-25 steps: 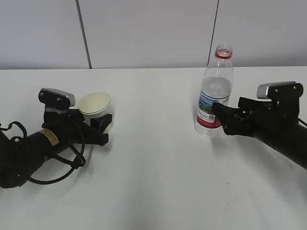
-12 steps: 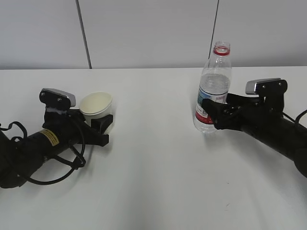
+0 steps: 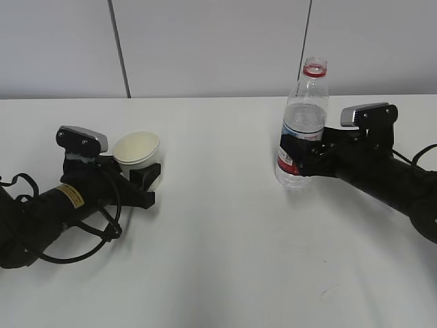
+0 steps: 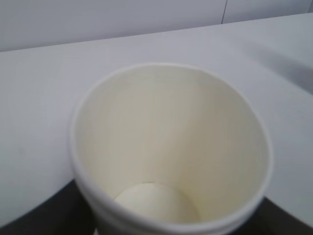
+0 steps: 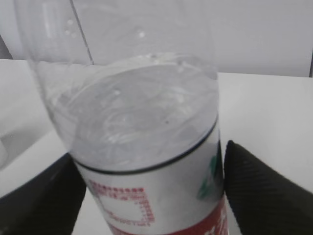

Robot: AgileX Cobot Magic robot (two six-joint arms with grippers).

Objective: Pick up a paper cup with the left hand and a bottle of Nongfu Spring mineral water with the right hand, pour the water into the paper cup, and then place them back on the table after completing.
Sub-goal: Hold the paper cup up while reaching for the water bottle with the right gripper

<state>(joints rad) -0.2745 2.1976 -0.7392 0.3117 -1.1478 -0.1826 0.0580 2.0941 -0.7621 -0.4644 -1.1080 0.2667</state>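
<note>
My right gripper (image 3: 295, 156) is open around the slippery, half-full bottle (image 3: 300, 130) at its label; my left gripper (image 3: 140, 179) clasps the crushable paper cup (image 3: 136, 152).

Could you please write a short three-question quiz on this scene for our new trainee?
1. True or false: the paper cup already holds water.
2. The right gripper has the bottle between its fingers at: A the neck, B the labelled lower body, C the base.
3. Fill in: the bottle's cap is ____.

Key: 1 false, the cup looks dry inside; 2 B; 3 off, only a red ring sits under the open mouth.
</note>
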